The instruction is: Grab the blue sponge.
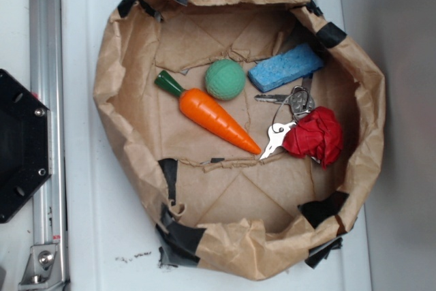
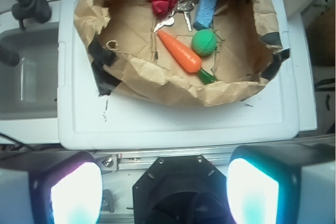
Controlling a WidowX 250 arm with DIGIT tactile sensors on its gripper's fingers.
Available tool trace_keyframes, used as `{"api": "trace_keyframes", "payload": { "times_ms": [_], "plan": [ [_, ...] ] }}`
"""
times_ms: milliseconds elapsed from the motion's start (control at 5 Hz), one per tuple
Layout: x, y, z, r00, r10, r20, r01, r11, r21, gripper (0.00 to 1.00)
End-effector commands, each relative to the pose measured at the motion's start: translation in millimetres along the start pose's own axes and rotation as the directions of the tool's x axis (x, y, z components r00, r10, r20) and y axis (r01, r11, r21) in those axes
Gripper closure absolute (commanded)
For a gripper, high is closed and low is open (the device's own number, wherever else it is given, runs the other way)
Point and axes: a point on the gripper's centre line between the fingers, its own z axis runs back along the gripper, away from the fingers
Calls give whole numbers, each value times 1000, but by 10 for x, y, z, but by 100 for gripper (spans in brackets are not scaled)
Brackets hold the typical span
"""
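The blue sponge [image 1: 285,67] lies flat inside a brown paper bag [image 1: 122,66], at its upper right, beside a green ball [image 1: 225,79]. In the wrist view the blue sponge [image 2: 206,8] shows far ahead near the top. My gripper [image 2: 164,192] hangs well back from the bag, over the robot's black base, open wide with nothing between its two glowing pads [image 2: 76,192]. In the exterior view the gripper is out of sight.
An orange toy carrot [image 1: 216,120] lies across the bag's middle. Keys [image 1: 286,110] and a red crumpled ball [image 1: 314,136] sit just below the sponge. The bag rests on a white lid [image 2: 173,121]. A metal rail [image 1: 46,127] and black base [image 1: 20,144] stand at the left.
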Motion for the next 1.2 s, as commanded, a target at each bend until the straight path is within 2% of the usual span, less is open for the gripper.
{"api": "trace_keyframes", "payload": {
  "times_ms": [0,200,400,600,800,1000],
  "plan": [
    [0,0,0,1000,0,0,0,1000,0,0],
    [448,175,-501,995,84,48,-85,996,25,0],
    [884,323,-881,969,238,63,-240,970,29,0],
    [1328,536,-1178,871,463,163,-470,883,6,0],
    [1520,704,-1410,761,619,195,-632,774,10,0],
    [1620,894,-1573,761,623,182,-639,768,40,0]
  ]
}}
